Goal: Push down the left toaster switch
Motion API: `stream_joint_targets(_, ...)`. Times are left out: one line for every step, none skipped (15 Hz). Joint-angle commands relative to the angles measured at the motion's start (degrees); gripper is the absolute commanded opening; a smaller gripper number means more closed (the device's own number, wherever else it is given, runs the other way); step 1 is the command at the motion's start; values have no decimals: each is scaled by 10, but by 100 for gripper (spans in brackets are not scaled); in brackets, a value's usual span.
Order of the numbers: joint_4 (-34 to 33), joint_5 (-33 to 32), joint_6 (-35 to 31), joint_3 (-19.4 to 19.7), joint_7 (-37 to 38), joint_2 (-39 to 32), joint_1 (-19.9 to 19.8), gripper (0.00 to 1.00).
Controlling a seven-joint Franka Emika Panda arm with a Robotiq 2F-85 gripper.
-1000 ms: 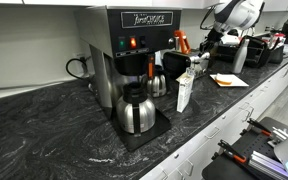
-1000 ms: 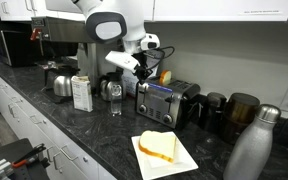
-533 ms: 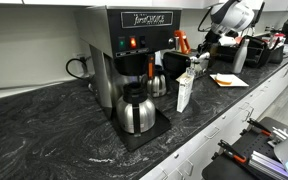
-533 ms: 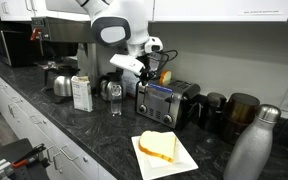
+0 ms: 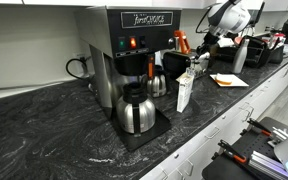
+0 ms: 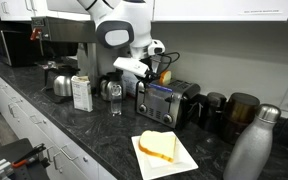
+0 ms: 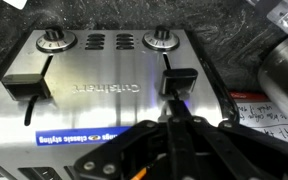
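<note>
The toaster (image 7: 104,75) fills the wrist view, steel-fronted, with its lettering upside down. It has two black slide levers, one on the view's left (image 7: 24,85) and one on the view's right (image 7: 180,80), and two knobs above them. My gripper (image 7: 176,118) comes in from the bottom, fingers pressed together and empty. Its tip is right at the edge of the view's right lever; I cannot tell if it touches. In an exterior view the gripper (image 6: 147,72) hovers over the front left corner of the toaster (image 6: 167,100).
A tall coffee brewer (image 5: 124,50) with a steel carafe (image 5: 136,110) and a white carton (image 5: 185,90) stand along the counter. A plate with toast (image 6: 164,150), a glass (image 6: 115,97), black mugs (image 6: 239,110) and a steel bottle (image 6: 256,145) surround the toaster.
The arm has shifted a little toward the toaster and the gripper has come slightly closer to its front. Nothing else has moved.
</note>
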State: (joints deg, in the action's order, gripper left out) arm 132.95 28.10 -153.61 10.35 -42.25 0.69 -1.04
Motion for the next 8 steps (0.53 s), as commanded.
stream_joint_targets(-14,23,3,0,-34,-10,1,0)
stream_joint_targets(-13,27,3,0,-38,-10,1,0)
stream_joint_targets(-13,30,3,-1,-41,-10,2,0)
stream_joint_targets(-12,36,3,-1,-46,-11,2,0)
stream_joint_targets(-12,43,4,-1,-51,-12,2,0)
stream_joint_targets(-12,50,4,-1,-58,-14,3,0)
stream_joint_targets(-12,57,4,-1,-64,-15,3,0)
stream_joint_targets(-12,65,5,-1,-71,-16,2,0)
